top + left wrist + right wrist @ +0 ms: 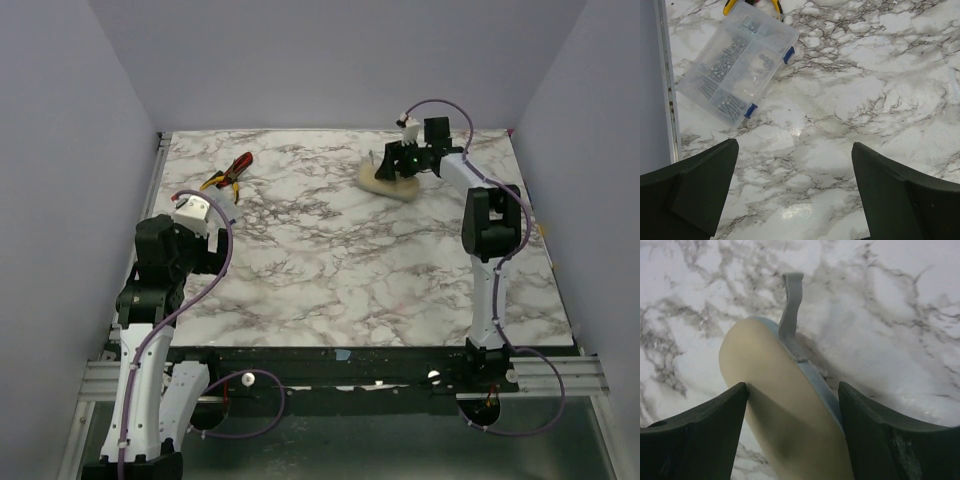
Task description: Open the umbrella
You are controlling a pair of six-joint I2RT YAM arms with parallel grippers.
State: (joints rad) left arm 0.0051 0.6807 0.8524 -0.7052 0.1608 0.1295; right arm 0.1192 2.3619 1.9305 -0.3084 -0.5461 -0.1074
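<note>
A cream tube-shaped fabric sleeve (pixel 384 184) lies toward the back of the marble table, a little right of centre. In the right wrist view the sleeve (pixel 765 365) has a pale blue seam and a grey strap loop (pixel 791 302) at its end. The umbrella's lavender canopy, shaft and handle do not show in any view. My right gripper (pixel 393 166) is open and straddles the sleeve, one finger on each side (pixel 792 390). My left gripper (pixel 196 212) is open and empty above the table's left side, and only bare marble shows between its fingers (pixel 795 150).
A clear plastic parts box (pixel 737 62) with blue clasps lies just ahead of the left gripper, near the table's left edge. Red and yellow pliers (pixel 229 175) lie beyond it. Grey walls close the table in at the back and on both sides.
</note>
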